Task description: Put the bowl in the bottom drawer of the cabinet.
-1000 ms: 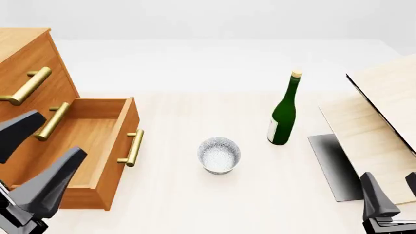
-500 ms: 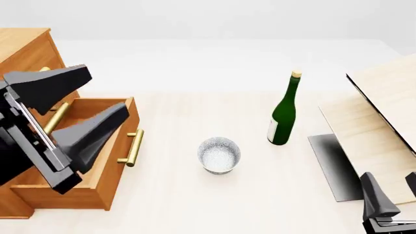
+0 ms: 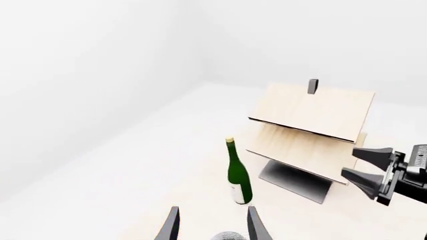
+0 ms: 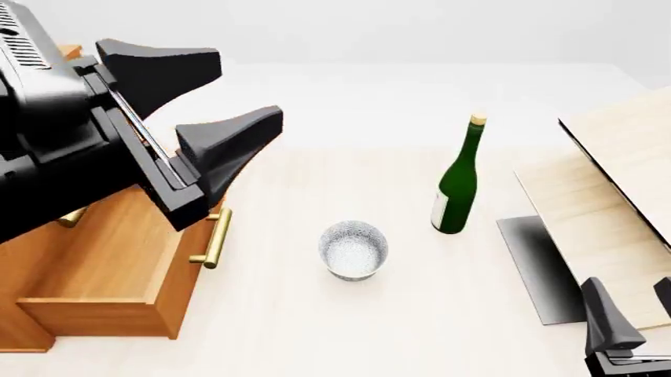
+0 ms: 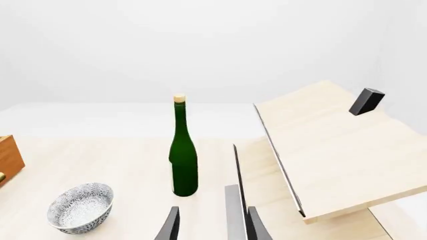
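The speckled white bowl (image 4: 353, 250) stands upright on the table, right of the bottom drawer (image 4: 100, 263), which is pulled out with its brass handle (image 4: 217, 238) facing the bowl. The cabinet (image 4: 69, 52) is mostly hidden behind my left arm. My left gripper (image 4: 250, 90) hangs open high above the drawer's front, up and left of the bowl, holding nothing. In the left wrist view the left gripper (image 3: 212, 227) frames the bowl's rim (image 3: 229, 236). My right gripper (image 4: 632, 310) rests open at the near right, far from the bowl (image 5: 80, 207).
A green bottle (image 4: 458, 184) stands upright right of and behind the bowl. Pale tilted wooden boards (image 4: 618, 196) on a dark grey base plate (image 4: 535, 263) fill the right side. A small black block (image 5: 367, 101) sits on the upper board.
My left gripper has risen and swung right, from low beside the drawer to high over its front, staying open. The bowl, bottle and right gripper have not moved.
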Tool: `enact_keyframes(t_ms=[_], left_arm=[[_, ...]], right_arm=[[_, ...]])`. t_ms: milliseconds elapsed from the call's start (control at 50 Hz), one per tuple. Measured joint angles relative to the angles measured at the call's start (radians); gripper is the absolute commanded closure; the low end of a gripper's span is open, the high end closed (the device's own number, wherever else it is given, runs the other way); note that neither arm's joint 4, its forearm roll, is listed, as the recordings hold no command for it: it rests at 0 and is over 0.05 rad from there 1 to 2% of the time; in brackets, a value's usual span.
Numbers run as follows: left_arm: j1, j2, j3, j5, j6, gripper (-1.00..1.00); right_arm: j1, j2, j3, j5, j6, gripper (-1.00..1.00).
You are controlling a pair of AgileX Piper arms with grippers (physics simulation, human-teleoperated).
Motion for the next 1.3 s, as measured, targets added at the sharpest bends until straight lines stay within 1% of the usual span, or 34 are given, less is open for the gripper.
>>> enact_keyframes(t_ms=[180,300,440,620,820,1300], left_arm=[[-0.011,0.088,-0.086,0.052,-0.009,-1.00],[-0.013,0.159,-0.150,0.103,-0.028,-1.00],[-0.008,0.284,-0.265,0.204,-0.047,-1.00],[-0.005,0.374,-0.352,0.279,-0.062,-1.00],[0.005,0.442,-0.392,0.321,-0.091,-1.00],[0.006,0.583,-0.461,0.383,-0.163,-1.00]], right_arm=[[0.000,0.000,0.000,0.000,0.000,-1.00],[0.000,0.000,0.000,0.000,0.000,-1.00],[0.000,0.000,0.000,0.000,0.000,-1.00],[0.000,0.000,0.000,0.000,0.000,-1.00],[0.000,0.000,0.000,0.000,0.000,-1.00],[0.000,0.000,0.000,0.000,0.000,-1.00]])
